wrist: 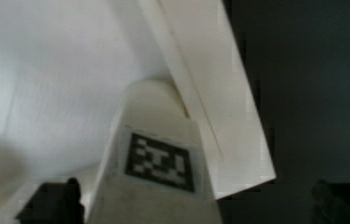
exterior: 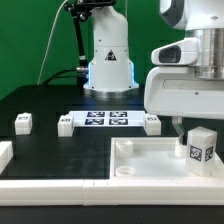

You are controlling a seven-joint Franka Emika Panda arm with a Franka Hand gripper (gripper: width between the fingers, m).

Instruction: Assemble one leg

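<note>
The leg, a small white block with a black-and-white tag, stands upright inside the large white tray-like part, near its corner on the exterior view's right. My gripper hangs just above the leg. In the wrist view the leg rises between the two dark fingertips, closer to one and with a clear gap to the other. The jaws stand wide apart, open, around the leg without pressing it. The tray's white floor and rim lie behind the leg.
Three more small white blocks sit on the black table beside the marker board. Another white part lies at the exterior view's left edge. The robot base stands behind.
</note>
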